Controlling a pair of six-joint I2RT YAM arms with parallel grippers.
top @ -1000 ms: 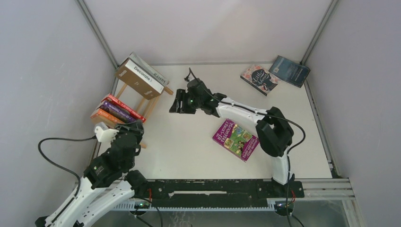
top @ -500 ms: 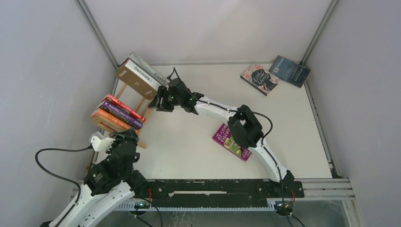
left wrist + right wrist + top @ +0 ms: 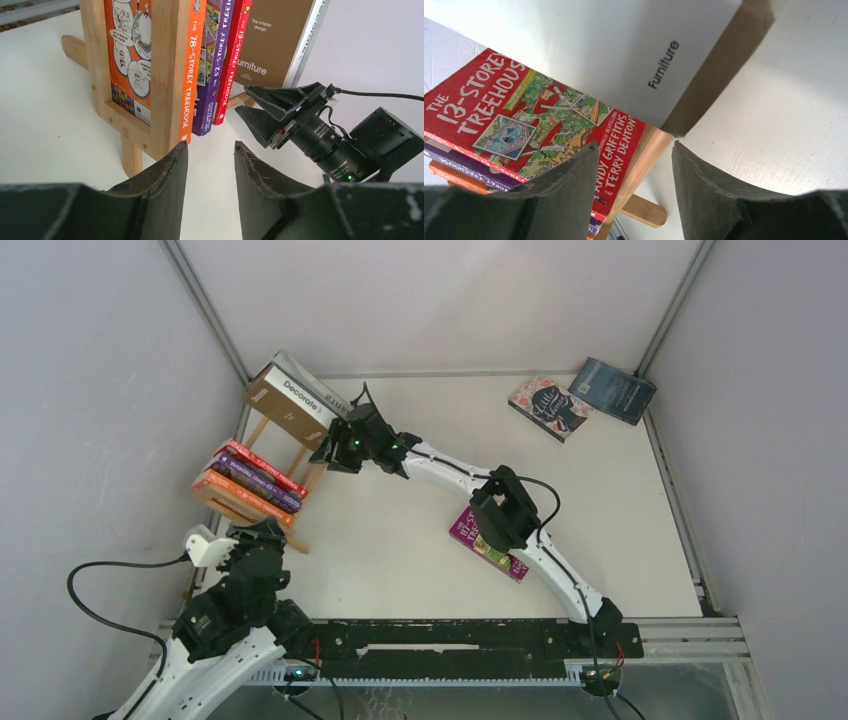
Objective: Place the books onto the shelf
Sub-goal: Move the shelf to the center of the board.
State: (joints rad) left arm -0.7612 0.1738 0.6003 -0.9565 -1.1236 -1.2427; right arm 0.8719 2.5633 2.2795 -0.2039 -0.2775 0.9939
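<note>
Pale grey walls close in a white surface point(image 3: 400, 560). At its upper left stands the small light-wood slatted shelf point(image 3: 297, 462), which holds five books. A thick brown book with a white title point(image 3: 292, 412) and a grey-white book point(image 3: 312, 386) lean on top. A red paperback point(image 3: 262, 466), a purple paperback point(image 3: 252, 480) and an orange paperback point(image 3: 232, 490) are packed side by side lower down. Over the last second the right end effector point(image 3: 326, 453) has moved a little further left at the shelf's right side. Its wrist view shows the jaws parted and empty, framing a wooden rail beneath the brown book's overhanging corner. Meanwhile the left end effector point(image 3: 262, 532) has drawn back toward the lower left of the frame, also released with nothing between its jaws, near the shelf's front leg. None of the shelved books has shifted. Three remain loose: a purple illustrated book point(image 3: 468, 525) at centre, now partly hidden under the right arm's elbow, and a dark floral book point(image 3: 548, 407) and a dark blue book point(image 3: 612, 390) at the upper right. Arriving empty, the right arm looks set to straighten the top books rather than deliver one, so the three loose books are still to fetch.
</note>
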